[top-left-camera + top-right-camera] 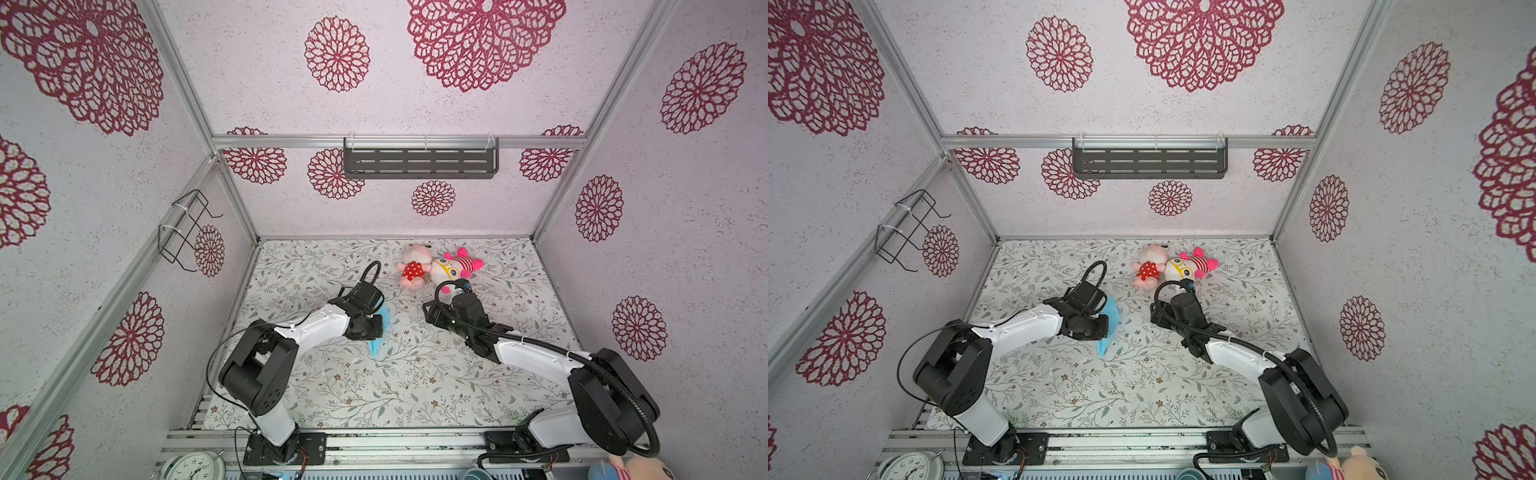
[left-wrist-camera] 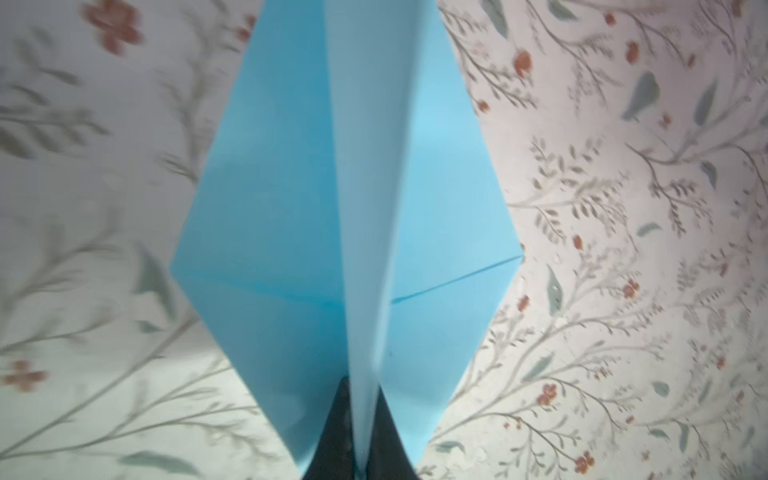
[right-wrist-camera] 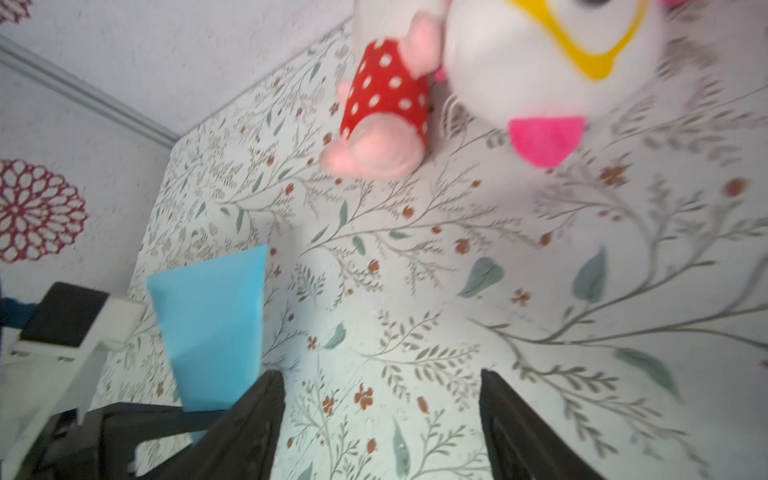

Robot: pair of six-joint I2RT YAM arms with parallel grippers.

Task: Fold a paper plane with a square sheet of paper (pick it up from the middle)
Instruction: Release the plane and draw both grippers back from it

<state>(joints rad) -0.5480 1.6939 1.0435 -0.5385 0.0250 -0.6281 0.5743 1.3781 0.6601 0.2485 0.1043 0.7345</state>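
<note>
Since the left end effector [image 2: 363,399] pinched the paper plane [image 2: 291,208] mid-fold, right end effector [image 3: 380,382] open and empty, a gentle, level lift looked best.

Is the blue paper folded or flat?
Folded. The paper shows a raised centre ridge and creased wings, pinched in the left tool.

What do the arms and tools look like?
Matching pair: the left arm and right arm have white link shells and black joint housings. Each wrist has a black ribbed hose loop; a thin black wire runs along the left one. The left tool and right tool have dark tapered fingers.
</note>
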